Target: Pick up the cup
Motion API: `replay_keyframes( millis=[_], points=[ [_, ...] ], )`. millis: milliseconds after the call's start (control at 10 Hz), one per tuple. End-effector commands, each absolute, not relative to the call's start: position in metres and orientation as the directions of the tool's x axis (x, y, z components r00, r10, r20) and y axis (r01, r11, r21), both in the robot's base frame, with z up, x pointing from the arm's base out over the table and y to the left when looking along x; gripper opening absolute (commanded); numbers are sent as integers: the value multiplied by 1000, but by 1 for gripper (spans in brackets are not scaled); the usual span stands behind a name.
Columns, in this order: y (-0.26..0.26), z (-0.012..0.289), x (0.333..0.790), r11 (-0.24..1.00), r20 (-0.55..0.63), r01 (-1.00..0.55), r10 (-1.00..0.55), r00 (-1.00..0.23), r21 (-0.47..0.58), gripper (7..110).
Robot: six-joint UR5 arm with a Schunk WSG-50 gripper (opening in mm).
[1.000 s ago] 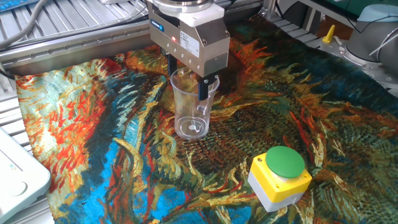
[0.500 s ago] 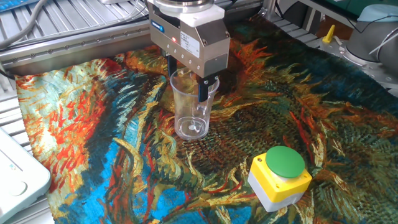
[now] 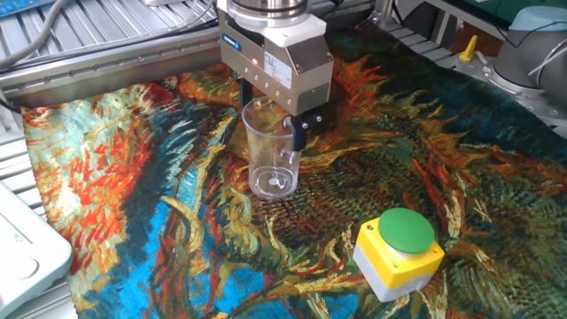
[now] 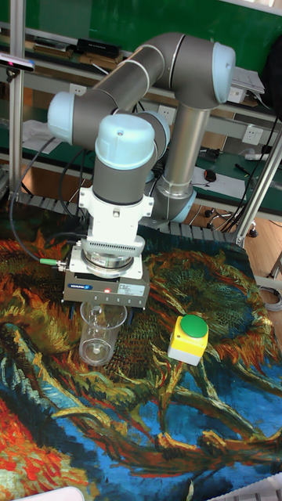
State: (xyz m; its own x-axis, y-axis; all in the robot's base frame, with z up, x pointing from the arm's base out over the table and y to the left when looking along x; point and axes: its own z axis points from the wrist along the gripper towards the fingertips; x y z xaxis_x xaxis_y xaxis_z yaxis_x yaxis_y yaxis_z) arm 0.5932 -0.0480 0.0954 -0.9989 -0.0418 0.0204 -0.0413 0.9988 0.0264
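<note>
The cup (image 3: pixel 271 164) is clear plastic and stands upright on the painted cloth; in the tall fixed view the cup (image 4: pixel 99 338) sits directly under the arm's wrist. My gripper (image 3: pixel 272 112) hangs right over its rim, lowered so the fingers reach the upper part of the cup. One dark finger (image 3: pixel 244 92) shows behind the rim's far left side, the other finger (image 3: pixel 300 131) at its right side. The fingers stand apart, about the cup's width, and the cup's base rests on the cloth. In the tall fixed view the gripper (image 4: pixel 104 309) is mostly covered by its own body.
A yellow button box with a green dome (image 3: pixel 399 252) stands on the cloth to the front right of the cup, also seen as the button box (image 4: pixel 189 338). A white device (image 3: pixel 27 257) lies at the left edge. Metal rails (image 3: pixel 106 35) run behind the cloth.
The gripper body has shifted slightly to the right over the cup, and its right finger with it. The cup has stayed in place.
</note>
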Motion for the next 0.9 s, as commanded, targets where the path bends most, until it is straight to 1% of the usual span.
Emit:
replay_keyframes(
  millis=[0, 100, 800],
  points=[
    [-44, 99, 591, 998, 11, -31, -32, -999, 46, 110],
    [-43, 99, 595, 998, -1, -27, -27, -1000, 52, 88],
    [-44, 94, 597, 999, -3, -15, -14, -1000, 45, 88]
  ],
)
